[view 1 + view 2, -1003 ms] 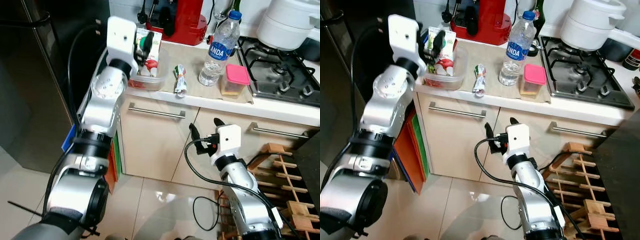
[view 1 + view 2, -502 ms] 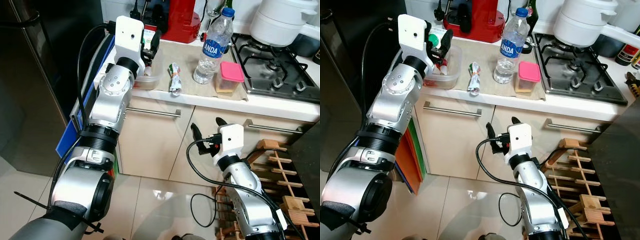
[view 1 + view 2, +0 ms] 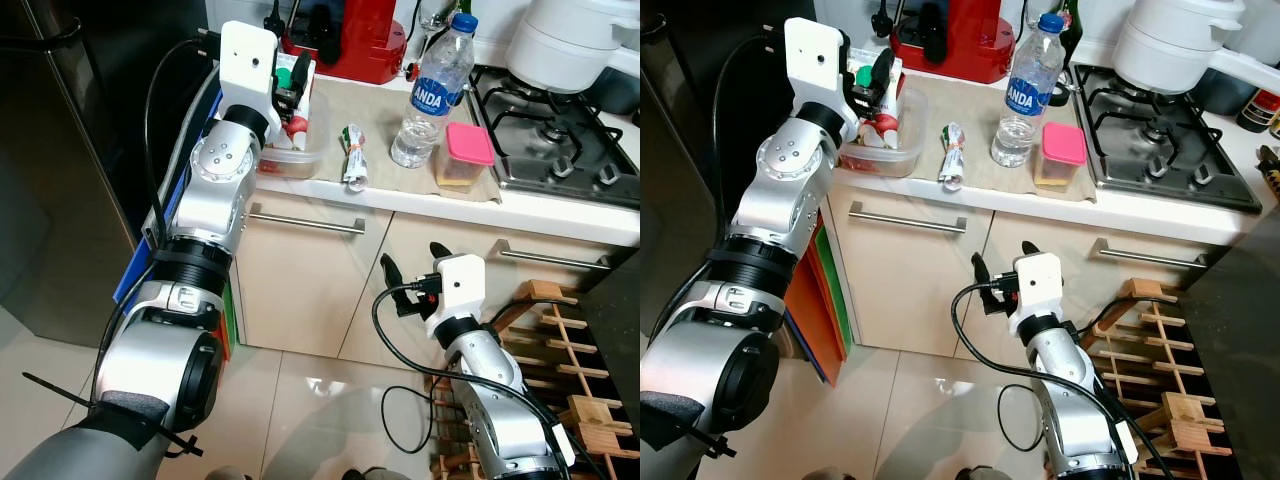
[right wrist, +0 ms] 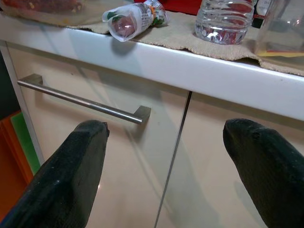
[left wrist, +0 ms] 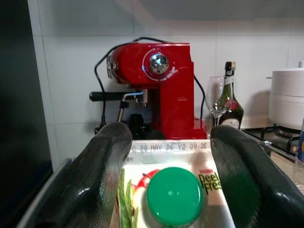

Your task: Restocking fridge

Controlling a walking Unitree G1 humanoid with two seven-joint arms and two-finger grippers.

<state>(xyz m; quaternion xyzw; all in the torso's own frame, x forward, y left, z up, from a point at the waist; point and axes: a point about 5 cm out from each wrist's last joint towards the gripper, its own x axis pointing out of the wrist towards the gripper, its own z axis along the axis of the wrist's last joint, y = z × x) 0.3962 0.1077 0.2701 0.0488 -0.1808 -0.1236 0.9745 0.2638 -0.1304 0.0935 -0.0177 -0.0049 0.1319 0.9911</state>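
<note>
The left hand (image 5: 166,190) is raised over the surface (image 3: 980,115), its two fingers spread apart on either side of a carton (image 5: 171,190) with a green cap (image 5: 174,195), not clenched on it. The carton stands upright in a clear tub (image 3: 905,140) near the surface's left end, before a red coffee machine (image 5: 156,90). The right hand (image 3: 412,275) hangs low before the cupboard doors (image 4: 142,180), fingers wide apart, grasping nothing. A water bottle (image 3: 1025,90), a pink-lidded box (image 3: 1062,155) and a small packet (image 3: 954,152) lie further along.
</note>
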